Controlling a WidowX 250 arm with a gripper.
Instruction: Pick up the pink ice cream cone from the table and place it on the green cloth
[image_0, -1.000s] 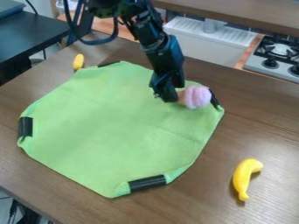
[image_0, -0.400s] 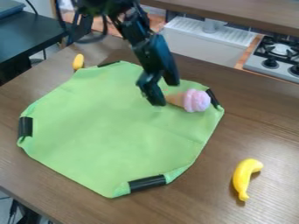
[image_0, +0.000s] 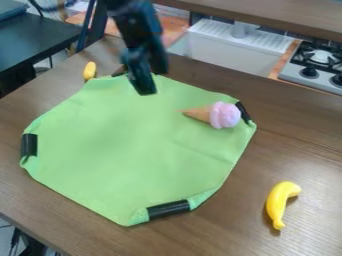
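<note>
- My claw (image_0: 153, 84), upper middle of the frame, hangs over the far part of the green cloth (image_0: 127, 145), its two fingers apart at the tips and nothing visible between them.
- The toy ice cream cone (image_0: 212, 114), right of centre, lies on its side near the cloth's right corner, the pink scoop towards the right and the cone's point towards the left; its tapered end would probably give it no footing to stand on.
- The cloth lies spread across the wooden table (image_0: 294, 145), black strips (image_0: 168, 209) at its folded corners, presumably there to hold the folds down. Its broad, mostly flat middle leaves the cone well supported.
- A yellow toy banana (image_0: 280, 202), lower right, rests on bare wood beside the cloth, well apart from my claw; lying on its side probably keeps its curved body steady.
- A small yellow-orange object (image_0: 89, 71), upper left, sits just beyond the cloth's edge, too small to identify.
- Behind the table, a stove (image_0: 314, 65) stands at upper right.
</note>
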